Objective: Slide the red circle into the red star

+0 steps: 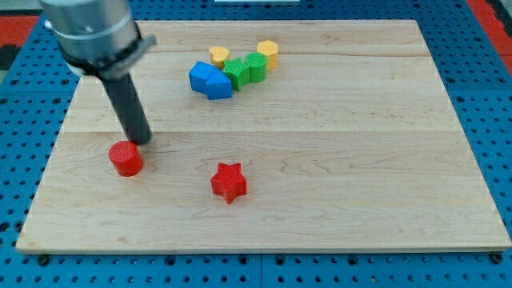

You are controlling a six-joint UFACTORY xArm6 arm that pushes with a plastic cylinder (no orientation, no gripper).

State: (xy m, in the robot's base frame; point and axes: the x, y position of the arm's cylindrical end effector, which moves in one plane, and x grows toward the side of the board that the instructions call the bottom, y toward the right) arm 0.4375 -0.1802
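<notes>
The red circle (126, 158) is seen on the wooden worktop (336, 112) toward the view's left, upright and flat on its base. The red star (229, 182) lies to the view's right of it and slightly nearer the view's bottom, well apart from it, with bare wood between the two. My tip (142, 142) is set down just beside the red circle, at its upper right edge; contact cannot be confirmed. The tool is a plain dark rod with no jaws, so nothing is spread, pressed together or pinched. Near the view's top a cluster is noted: two blue blocks (210, 80), two green blocks (245, 70) and two yellow blocks (267, 54), packed closely, well apart from both red pieces.
</notes>
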